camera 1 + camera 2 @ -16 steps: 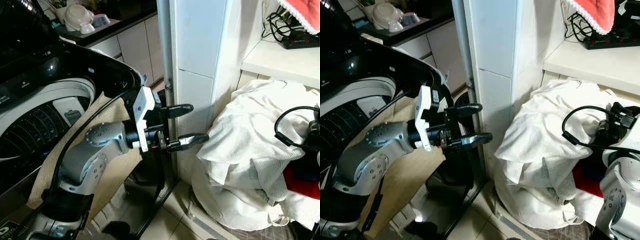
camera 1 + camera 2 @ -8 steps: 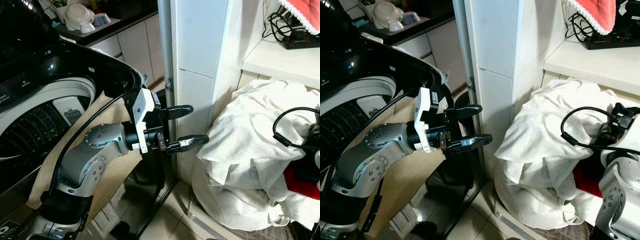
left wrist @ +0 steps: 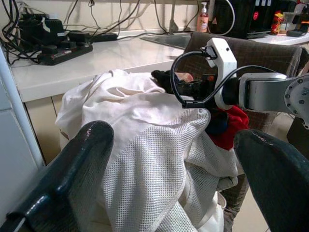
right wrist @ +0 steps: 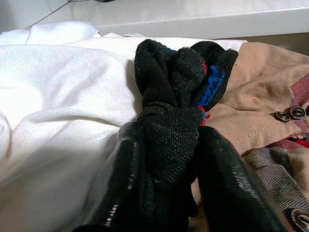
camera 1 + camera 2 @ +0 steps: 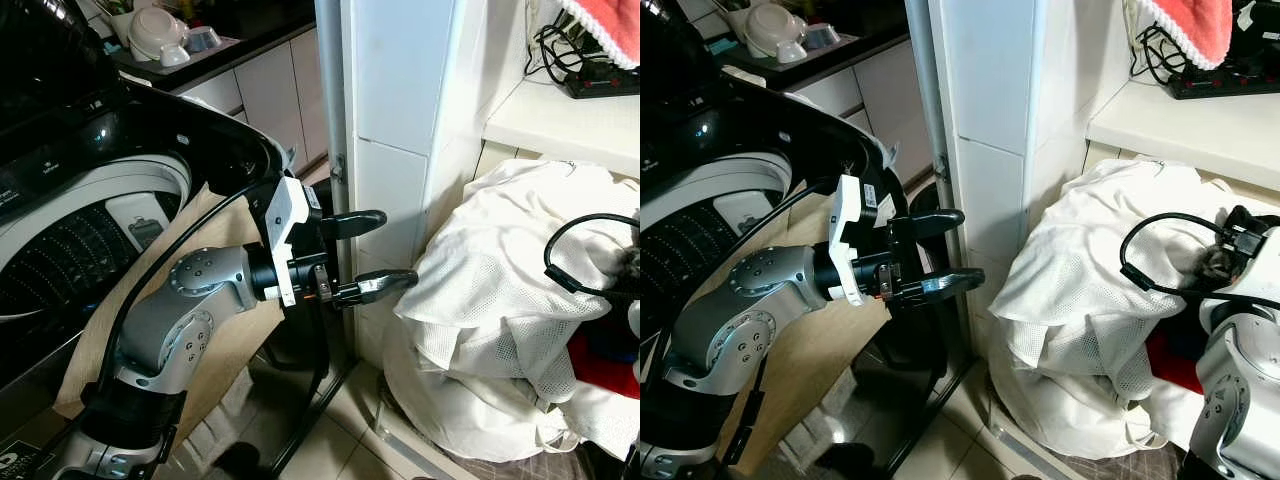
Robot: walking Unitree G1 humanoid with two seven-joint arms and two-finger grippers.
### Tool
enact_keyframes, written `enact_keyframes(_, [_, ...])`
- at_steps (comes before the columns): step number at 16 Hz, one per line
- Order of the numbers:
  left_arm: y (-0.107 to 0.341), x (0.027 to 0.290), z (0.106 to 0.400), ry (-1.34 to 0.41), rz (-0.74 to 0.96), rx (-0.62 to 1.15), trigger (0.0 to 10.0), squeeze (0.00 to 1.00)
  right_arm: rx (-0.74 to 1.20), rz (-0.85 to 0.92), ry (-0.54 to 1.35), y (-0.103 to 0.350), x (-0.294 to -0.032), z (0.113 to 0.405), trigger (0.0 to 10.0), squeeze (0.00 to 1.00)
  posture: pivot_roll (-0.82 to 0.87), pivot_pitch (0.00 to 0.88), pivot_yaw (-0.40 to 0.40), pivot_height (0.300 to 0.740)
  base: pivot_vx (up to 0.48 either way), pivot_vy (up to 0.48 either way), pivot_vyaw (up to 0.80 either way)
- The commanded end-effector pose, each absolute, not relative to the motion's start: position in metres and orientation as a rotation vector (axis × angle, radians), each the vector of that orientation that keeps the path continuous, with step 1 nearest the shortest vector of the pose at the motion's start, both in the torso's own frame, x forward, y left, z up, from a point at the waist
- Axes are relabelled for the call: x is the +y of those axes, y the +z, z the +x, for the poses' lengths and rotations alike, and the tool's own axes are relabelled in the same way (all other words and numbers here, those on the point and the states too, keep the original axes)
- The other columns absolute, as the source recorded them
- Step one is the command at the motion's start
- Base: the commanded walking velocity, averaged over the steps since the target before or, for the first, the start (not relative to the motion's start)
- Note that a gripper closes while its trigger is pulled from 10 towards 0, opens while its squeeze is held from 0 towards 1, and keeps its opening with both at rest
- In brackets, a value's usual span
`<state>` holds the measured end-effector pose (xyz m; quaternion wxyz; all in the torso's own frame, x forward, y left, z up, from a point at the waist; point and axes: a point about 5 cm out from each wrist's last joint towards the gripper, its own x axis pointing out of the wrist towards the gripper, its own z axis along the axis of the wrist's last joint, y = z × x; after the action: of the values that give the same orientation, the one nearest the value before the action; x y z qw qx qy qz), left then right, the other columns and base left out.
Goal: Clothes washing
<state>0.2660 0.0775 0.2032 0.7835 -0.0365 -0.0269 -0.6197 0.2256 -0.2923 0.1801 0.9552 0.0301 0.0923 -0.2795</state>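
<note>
Beside the white tiled pillar (image 5: pixel 400 120), my left gripper (image 5: pixel 370 252) hangs level in the air with its two black fingers spread wide and nothing between them, pointing toward the laundry heap on the pillar's far side from the washing machine (image 5: pixel 90 230). Over the last second it has barely shifted; the wrist only settled a little, so this arm is waiting rather than working.

My right gripper (image 4: pixel 166 193) is down in that heap, past the pillar, and its fingers are closed on a bundled black sock (image 4: pixel 171 125) with blue and red patches. The sock lies on top of the pile, between the white mesh garment (image 5: pixel 500 290) and a tan button-front garment (image 4: pixel 256 106), with something red (image 5: pixel 605 365) showing just beside them. The black cable looping off my right wrist (image 5: pixel 1170 255) has curled slightly tighter, which I read as the wrist having pressed in and taken its pinch.

I judge the pick to be made but the lift not yet begun: the sock still rests against the clothes under it. The washer's drum stands open on the other side of the pillar, so the carry must swing around that corner. The mesh fabric lies close by my fingers and could snag and drag along.
</note>
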Motion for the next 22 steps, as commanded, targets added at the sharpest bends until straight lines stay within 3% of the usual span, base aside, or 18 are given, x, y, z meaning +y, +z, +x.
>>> enact_keyframes(1, [0.205, 0.081, 0.267, -1.323, -0.066, -0.059, 10.0, 0.0, 0.17, 0.069, -0.553, 0.182, -0.289, 0.227, 0.0, 0.0, -0.2, 0.0, 0.118, 0.74, 0.0, 0.0, 0.0])
enact_keyframes(7, [0.204, 0.084, 0.275, -1.229, -0.069, -0.071, 10.0, 0.0, 0.061, -0.006, -0.578, 0.198, -0.283, 0.227, 0.0, 0.0, -0.21, 0.0, 0.116, 0.74, 0.0, 0.0, 0.0])
enact_keyframes(9, [0.205, 0.091, 0.296, -1.02, -0.053, -0.075, 10.0, 0.0, -0.176, -0.155, -0.536, 0.235, -0.271, 0.231, 0.0, 0.0, -0.21, 0.0, 0.113, 0.74, 0.0, 0.0, 0.0])
enact_keyframes(13, [0.225, 0.094, 0.312, -0.908, -0.299, -0.098, 10.0, 0.0, -0.424, -0.398, -0.048, 0.269, -0.201, 0.247, 0.0, 0.0, -0.21, 0.0, 0.104, 0.74, 0.0, 0.0, 0.0])
enact_keyframes(14, [0.232, 0.088, 0.313, -0.921, -0.423, -0.101, 10.0, 0.0, -0.425, -0.44, 0.196, 0.257, -0.17, 0.249, 0.0, 0.0, -0.21, 0.0, 0.099, 0.74, 0.0, 0.0, 0.0])
enact_keyframes(15, [0.237, 0.083, 0.31, -0.953, -0.496, -0.105, 10.0, 1.0, -0.425, -0.432, 0.302, 0.25, -0.157, 0.247, 0.0, 0.0, -0.21, 0.0, 0.099, 0.74, 0.0, 0.0, 0.0])
enact_keyframes(18, [0.246, 0.071, 0.305, -1.017, -0.672, -0.1, 10.0, 1.0, -0.448, -0.464, 0.482, 0.24, -0.134, 0.244, 0.0, 0.0, -0.2, 0.0, 0.083, 0.74, 0.0, 0.0, 0.0])
enact_keyframes(22, [0.248, 0.066, 0.3, -1.055, -0.742, -0.086, 10.0, 1.0, -0.454, -0.509, 0.576, 0.234, -0.124, 0.244, 0.0, 0.0, -0.2, 0.0, 0.082, 0.74, 0.0, 0.0, 0.0])
